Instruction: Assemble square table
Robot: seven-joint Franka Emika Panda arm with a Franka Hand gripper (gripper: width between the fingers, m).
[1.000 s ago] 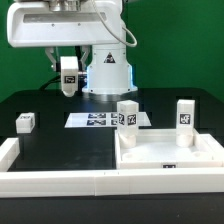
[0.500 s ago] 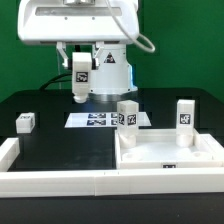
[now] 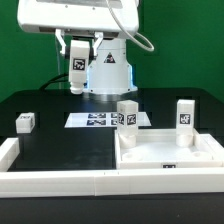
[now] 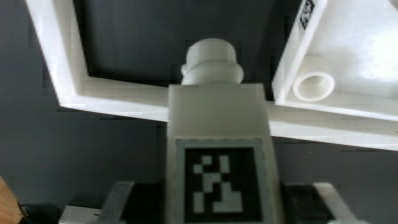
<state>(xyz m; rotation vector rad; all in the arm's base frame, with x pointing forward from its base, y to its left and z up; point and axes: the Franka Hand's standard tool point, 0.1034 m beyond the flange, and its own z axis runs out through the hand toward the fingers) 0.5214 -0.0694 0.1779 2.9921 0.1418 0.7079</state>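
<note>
**Table leg gripped and carried above the table; panel lies at the exterior view's right**

The gripper [image 3: 77,62] is closed narrowly on the held leg [image 3: 77,76], one finger on each side. The leg hangs clear of the black table [image 3: 60,140] in front of the robot base, slightly tilted. In the wrist view the held leg [image 4: 221,120] shows its tag face and rounded end peg, pointing away from the gripper [image 4: 222,196].

Against the earlier frames, the held leg has moved toward the exterior view's right and now sits higher. Nothing else has shifted.

The square panel [image 3: 165,152] lies rim-up at the exterior view's right, against the L-shaped rail [image 3: 50,181]. Two standing legs [image 3: 127,114] [image 3: 185,113] are upright at its far corners. The wrist view shows a panel corner hole [image 4: 315,85].

A loose leg [image 3: 25,122] lies well apart at the exterior view's left. The marker board [image 3: 92,120] lies between it and the panel.
</note>
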